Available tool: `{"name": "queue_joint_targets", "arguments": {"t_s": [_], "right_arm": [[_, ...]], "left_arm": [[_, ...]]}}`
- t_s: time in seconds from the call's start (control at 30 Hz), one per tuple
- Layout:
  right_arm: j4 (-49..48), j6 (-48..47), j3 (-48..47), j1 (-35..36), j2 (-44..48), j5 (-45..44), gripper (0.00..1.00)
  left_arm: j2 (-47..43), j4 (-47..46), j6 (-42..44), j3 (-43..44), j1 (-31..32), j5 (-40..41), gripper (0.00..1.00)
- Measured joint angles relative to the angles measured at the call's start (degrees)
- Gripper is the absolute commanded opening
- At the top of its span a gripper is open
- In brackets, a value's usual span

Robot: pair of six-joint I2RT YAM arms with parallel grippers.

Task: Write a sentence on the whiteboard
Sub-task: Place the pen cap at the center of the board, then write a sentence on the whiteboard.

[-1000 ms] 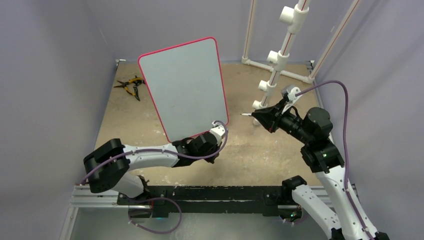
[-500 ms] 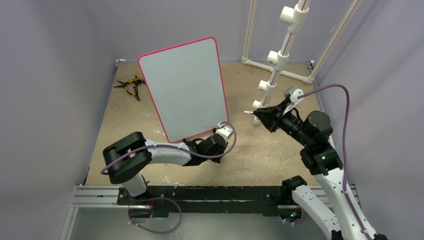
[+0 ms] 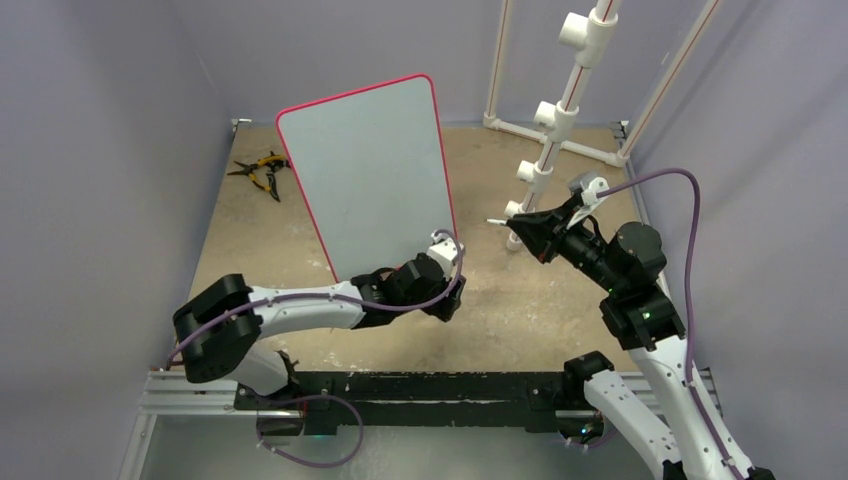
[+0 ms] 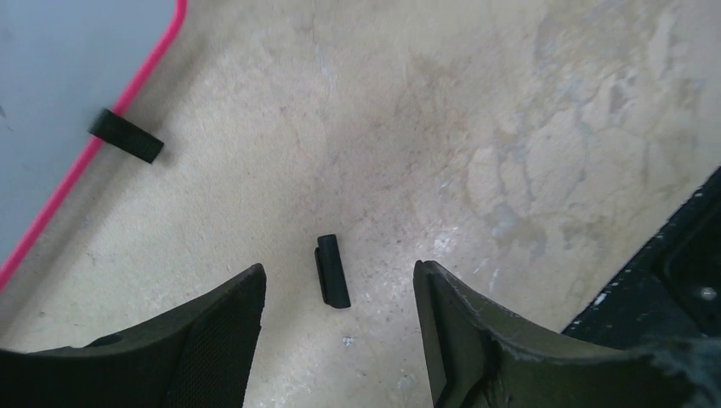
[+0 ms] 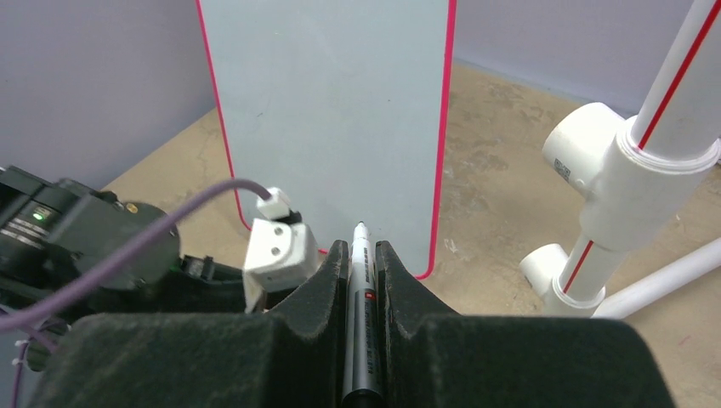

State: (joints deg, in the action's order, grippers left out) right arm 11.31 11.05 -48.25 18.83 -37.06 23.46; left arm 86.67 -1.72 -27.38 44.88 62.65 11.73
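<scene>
Left gripper (image 4: 338,280) released above scuffed tan table (image 4: 510,127); right gripper (image 5: 361,252) clamps marker (image 5: 363,340); grey walls (image 3: 100,150) around.

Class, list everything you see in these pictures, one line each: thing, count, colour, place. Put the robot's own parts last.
whiteboard: 1, white with red-pink rim, standing on edge mid-table, no writing visible
marker: 1, grey, pointing at the whiteboard
small black piece: 1, black, lying on the table
pliers: count unclear, yellow and black, far left of the table
pipe frame: 1, white with red stripes, far right
table: 1, tan, under everything
arms: 2, white and black, near edge
left gripper: 1, black, open above the small black piece
right gripper: 1, black, shut on the marker
</scene>
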Motion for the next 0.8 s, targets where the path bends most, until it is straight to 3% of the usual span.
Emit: {"name": "queue_joint_targets", "arguments": {"t_s": [0.27, 0.5, 0.8], "right_arm": [[-2.38, 0.5, 0.98, 0.0, 0.37, -0.02, 0.0], [-8.35, 2.08, 1.03, 0.0, -0.79, 0.26, 0.0], [-15.91, 3.17, 2.99, 0.9, -2.14, -0.44, 0.0]], "left_arm": [[-10.25, 10.8, 6.45, 10.64, -4.7, -2.21, 0.64], [-14.38, 18.67, 13.35, 20.04, -15.72, -6.58, 0.64], [-14.36, 23.39, 16.02, 31.26, -29.05, -15.82, 0.64]]}}
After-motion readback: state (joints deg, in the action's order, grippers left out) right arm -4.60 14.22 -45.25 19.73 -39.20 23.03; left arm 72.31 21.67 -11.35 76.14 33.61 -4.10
